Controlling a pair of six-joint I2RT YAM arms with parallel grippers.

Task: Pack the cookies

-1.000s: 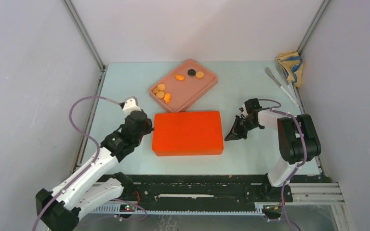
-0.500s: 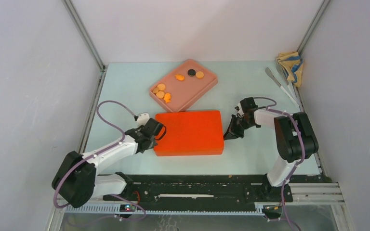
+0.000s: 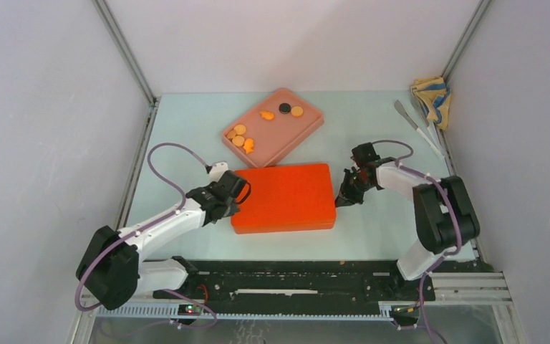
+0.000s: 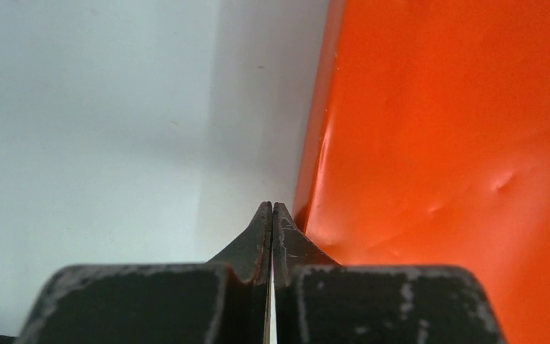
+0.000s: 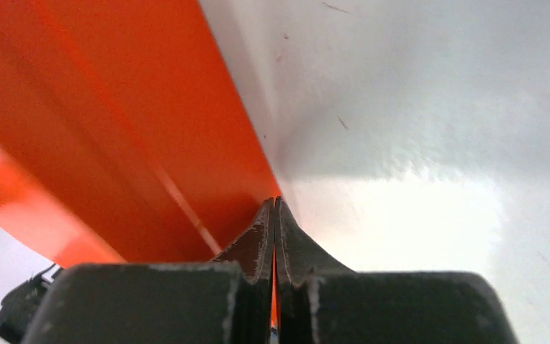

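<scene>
Several orange cookies (image 3: 240, 136) and one black cookie (image 3: 284, 107) lie in a pink tray (image 3: 302, 130) at the back of the table. In front of it lies a flat orange lid (image 3: 283, 197). My left gripper (image 3: 235, 203) is shut and empty, its tips against the lid's left edge (image 4: 315, 143). My right gripper (image 3: 343, 198) is shut and empty, its tips against the lid's right edge (image 5: 236, 158). In both wrist views the jaws are pressed together with nothing between them. The cookies do not show in either wrist view.
A yellow and blue cloth (image 3: 432, 97) lies in the back right corner. Two thin metal tools (image 3: 417, 127) lie next to it by the right wall. Frame posts rise at the back corners.
My left arm swung down and right, bringing its gripper to the lid's left edge. My right gripper stayed at the lid's right edge. The lid shifted slightly right.
</scene>
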